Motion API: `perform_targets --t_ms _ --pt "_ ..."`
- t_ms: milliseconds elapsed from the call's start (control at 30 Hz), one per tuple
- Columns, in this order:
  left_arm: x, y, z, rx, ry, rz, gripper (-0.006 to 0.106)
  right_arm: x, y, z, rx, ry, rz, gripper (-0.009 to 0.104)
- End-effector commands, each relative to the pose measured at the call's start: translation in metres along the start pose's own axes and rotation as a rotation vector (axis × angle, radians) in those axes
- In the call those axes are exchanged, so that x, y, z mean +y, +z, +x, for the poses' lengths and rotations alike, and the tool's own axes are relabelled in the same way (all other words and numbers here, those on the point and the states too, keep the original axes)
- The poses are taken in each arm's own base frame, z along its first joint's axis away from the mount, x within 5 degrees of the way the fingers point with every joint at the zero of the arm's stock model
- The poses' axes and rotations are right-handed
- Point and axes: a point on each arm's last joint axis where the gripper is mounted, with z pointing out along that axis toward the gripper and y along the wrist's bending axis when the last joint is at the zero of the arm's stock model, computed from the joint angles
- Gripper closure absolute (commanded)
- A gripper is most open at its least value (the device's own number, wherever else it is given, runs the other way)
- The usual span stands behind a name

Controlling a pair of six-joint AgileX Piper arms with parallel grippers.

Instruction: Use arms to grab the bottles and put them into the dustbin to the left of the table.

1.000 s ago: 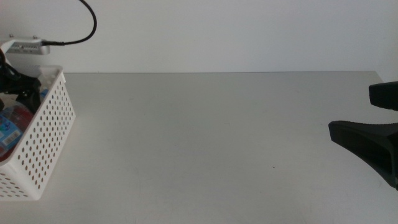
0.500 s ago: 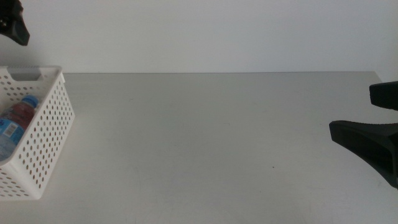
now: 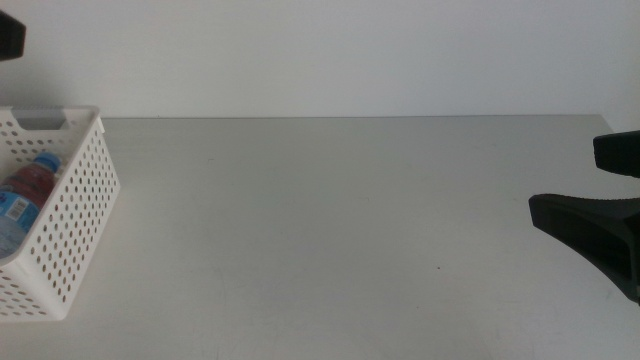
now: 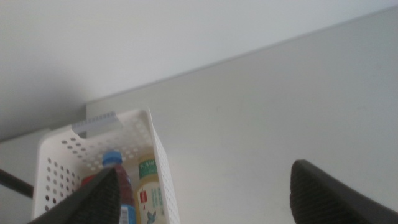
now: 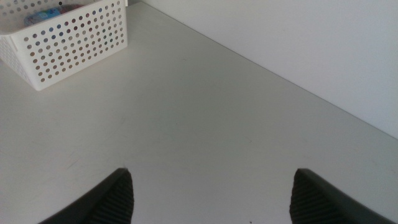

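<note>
The white perforated dustbin (image 3: 75,205) stands at the table's left edge. A blue-capped water bottle (image 3: 30,185) lies inside it. The left wrist view looks down into the dustbin (image 4: 158,155) and shows the blue-capped bottle (image 4: 117,171) beside the yellow tea bottle (image 4: 149,196). A patch of red (image 4: 90,182) sits next to them. My left gripper (image 4: 205,171) hangs high above the dustbin, open and empty. Only a dark bit of it (image 3: 10,35) shows in the middle view's top left corner. My right gripper (image 3: 565,180) waits at the right edge, open (image 5: 211,174).
The light grey table (image 3: 330,230) stretches bare between the dustbin and the right gripper. A white wall rises behind its far edge. The right wrist view shows the dustbin (image 5: 68,43) far across the table.
My left gripper has lifted out of the dustbin and risen up and to the left, leaving the blue-capped bottle inside. The right arm has not moved.
</note>
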Motion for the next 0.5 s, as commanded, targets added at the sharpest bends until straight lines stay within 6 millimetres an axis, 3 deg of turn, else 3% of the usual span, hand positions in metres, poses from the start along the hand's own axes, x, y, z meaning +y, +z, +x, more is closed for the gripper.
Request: perform_targets --t_ms 0,167,467 --pt "-0.005 -0.021 0.009 -0.193 -0.008 -0.024 0.007 -0.002 -0.007 -0.016 -0.105 -0.013 0.019 0.031" --pt "-0.010 -0.038 0.037 -0.248 -0.010 -0.038 0.007 -0.002 -0.007 -0.016 -0.105 -0.013 0.019 0.031" --pt "-0.009 -0.059 0.043 -0.304 0.003 -0.065 0.007 -0.002 -0.007 -0.016 -0.105 -0.013 0.019 0.031"
